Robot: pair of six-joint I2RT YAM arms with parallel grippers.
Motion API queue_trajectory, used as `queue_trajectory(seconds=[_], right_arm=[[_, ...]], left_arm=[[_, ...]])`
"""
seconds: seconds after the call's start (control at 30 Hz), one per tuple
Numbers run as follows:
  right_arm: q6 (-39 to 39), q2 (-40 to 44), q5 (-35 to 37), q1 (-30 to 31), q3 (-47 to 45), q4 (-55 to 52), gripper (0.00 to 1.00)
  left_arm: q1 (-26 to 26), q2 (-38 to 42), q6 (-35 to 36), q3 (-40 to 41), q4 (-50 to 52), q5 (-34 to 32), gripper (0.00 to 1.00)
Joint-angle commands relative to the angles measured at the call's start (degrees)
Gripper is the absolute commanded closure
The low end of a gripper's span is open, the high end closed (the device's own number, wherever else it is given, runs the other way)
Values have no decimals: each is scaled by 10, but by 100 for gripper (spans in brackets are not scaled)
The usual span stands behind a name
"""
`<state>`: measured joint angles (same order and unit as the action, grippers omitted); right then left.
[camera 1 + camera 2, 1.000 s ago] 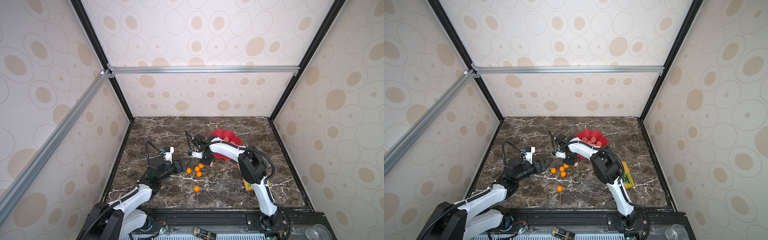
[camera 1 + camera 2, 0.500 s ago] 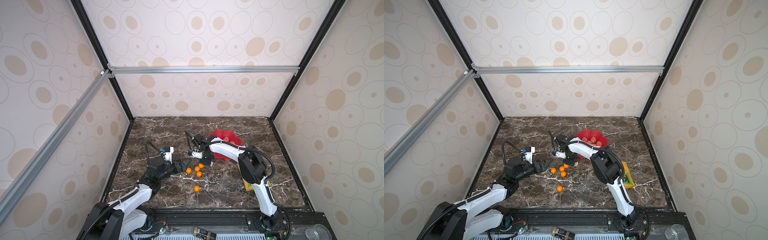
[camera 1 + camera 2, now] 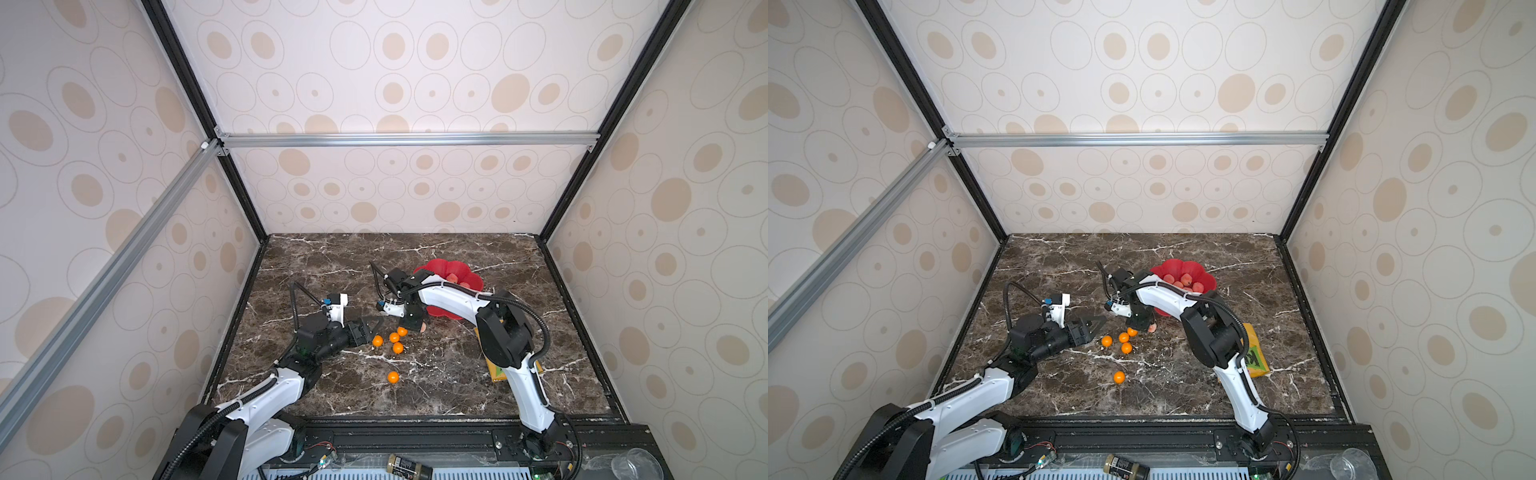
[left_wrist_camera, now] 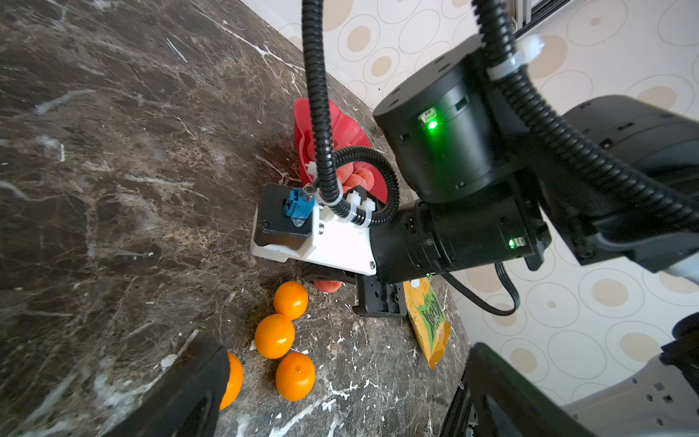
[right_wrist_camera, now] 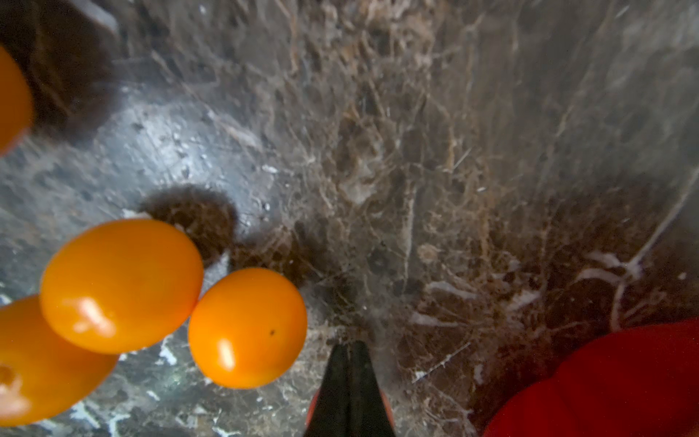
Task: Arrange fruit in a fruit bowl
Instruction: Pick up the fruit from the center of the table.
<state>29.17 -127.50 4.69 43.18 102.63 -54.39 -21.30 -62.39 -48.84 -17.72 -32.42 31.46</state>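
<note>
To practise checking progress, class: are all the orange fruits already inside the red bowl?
No, orange fruits lie on the table, outside the red bowl.

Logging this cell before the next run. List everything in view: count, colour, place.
table: one, dark brown marble, enclosure floor.
fruit bowl: one, red, scalloped rim, toward the back of the table, just right of the middle.
bowl fruits: several, pink-red, inside the fruit bowl; count unclear.
loose pink fruit: one, pink-red, on the table near the fruit bowl's front.
orange fruits: five, bright orange, on the table; four clustered mid-table, one apart nearer the front edge.
snack bag: one, yellow-green, flat on the table's right side, partly hidden.
bottle: one, dark, lying below the table's front edge.
clear cup: one, transparent, below the table's front right corner.
left pincer: one, black, open, low by the orange cluster.
right pincer: one, black, shut, tips down at the loose pink fruit.
</note>
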Motion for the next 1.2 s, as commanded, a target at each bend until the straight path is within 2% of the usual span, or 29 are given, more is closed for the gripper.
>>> queue_trajectory(seconds=[0.0, 0.3, 0.53, 0.73, 0.93, 1.07, 1.17], right_arm=[[-7, 27, -8, 4, 0, -9, 100], [-57, 95, -68, -4, -51, 33, 100], [-98, 142, -90, -26, -87, 70, 100], [-153, 181, -131, -65, -122, 107, 100], [-224, 206, -140, -106, -157, 161, 100], [-272, 221, -182, -142, -179, 207, 100], [-304, 222, -184, -164, -188, 237, 100]], left_arm=[[4, 11, 19, -24, -8, 16, 1], [1, -1, 42, -56, -9, 26, 1], [-15, -32, 59, -80, -3, 0, 1], [-37, -88, 74, -123, -8, -19, 1], [-54, -168, 88, -178, -17, -22, 1], [-60, -219, 102, -224, 0, -22, 1], [-60, -251, 109, -252, 7, -25, 1]])
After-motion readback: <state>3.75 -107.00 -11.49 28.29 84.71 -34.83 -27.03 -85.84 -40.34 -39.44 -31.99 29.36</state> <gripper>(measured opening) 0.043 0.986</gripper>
